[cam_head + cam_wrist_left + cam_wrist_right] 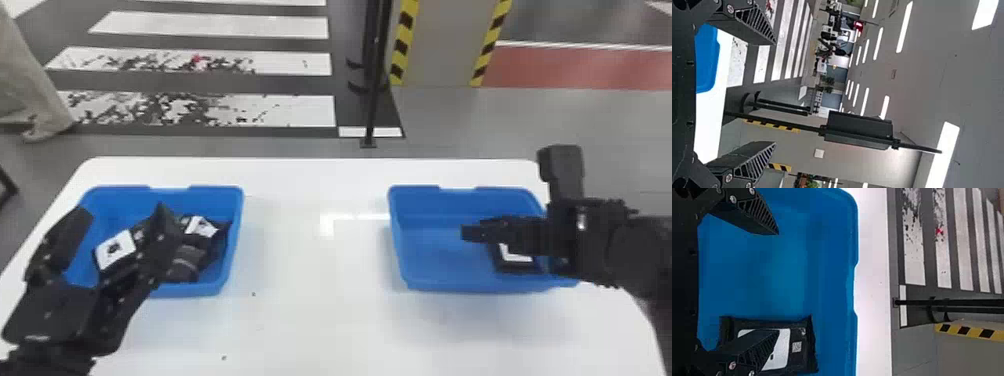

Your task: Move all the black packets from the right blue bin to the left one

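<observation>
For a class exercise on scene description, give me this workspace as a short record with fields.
Surface: white table
Left bin: blue plastic, several overlapping black packets with white labels; count unclear
Right bin: blue plastic, one white-labelled black packet seen
Left gripper: black, open, empty, at left bin
Right gripper: black, open, at right bin
Remaining: at least one packet

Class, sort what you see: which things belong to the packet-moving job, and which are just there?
Part of the job:
- right blue bin, with a black packet
- left blue bin, with packets
- left claw, right claw

Just there:
- black post
- striped pillar
</observation>
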`<state>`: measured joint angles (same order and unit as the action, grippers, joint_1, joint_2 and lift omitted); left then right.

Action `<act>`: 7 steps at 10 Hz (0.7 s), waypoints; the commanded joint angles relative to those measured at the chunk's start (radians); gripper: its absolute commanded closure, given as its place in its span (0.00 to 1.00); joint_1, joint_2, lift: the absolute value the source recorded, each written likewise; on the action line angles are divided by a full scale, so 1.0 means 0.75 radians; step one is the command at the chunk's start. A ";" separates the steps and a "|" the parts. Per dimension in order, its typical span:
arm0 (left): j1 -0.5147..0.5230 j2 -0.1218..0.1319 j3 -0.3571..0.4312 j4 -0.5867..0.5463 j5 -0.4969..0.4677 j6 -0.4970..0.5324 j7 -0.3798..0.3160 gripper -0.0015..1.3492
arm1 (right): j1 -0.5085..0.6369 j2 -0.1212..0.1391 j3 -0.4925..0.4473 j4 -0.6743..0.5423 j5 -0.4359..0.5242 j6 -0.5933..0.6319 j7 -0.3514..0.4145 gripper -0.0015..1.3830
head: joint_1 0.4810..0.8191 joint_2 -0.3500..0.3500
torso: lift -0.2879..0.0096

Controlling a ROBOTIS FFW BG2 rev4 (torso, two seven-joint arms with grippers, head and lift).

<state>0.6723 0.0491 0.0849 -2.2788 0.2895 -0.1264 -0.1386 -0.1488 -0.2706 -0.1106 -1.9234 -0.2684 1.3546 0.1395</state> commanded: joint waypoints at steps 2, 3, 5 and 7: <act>0.000 0.000 0.004 0.000 0.002 0.002 -0.007 0.10 | -0.077 0.001 0.007 0.073 0.041 0.147 -0.057 0.11 | 0.63 0.39 | 0.50; 0.000 0.000 0.004 0.000 0.005 0.002 -0.007 0.10 | -0.113 -0.005 0.007 0.145 0.052 0.147 -0.057 0.11 | 0.63 0.37 | 0.50; -0.003 0.000 -0.001 0.000 0.005 0.008 -0.010 0.10 | -0.168 -0.013 0.012 0.246 0.060 0.147 -0.061 0.11 | 0.63 0.35 | 0.50; -0.003 0.000 -0.001 0.000 0.002 0.008 -0.012 0.10 | -0.194 -0.013 0.017 0.312 0.073 0.154 -0.092 0.11 | 0.63 0.33 | 0.50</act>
<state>0.6703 0.0491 0.0838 -2.2789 0.2913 -0.1203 -0.1472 -0.2865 -0.2796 -0.0984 -1.7071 -0.2162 1.4691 0.0712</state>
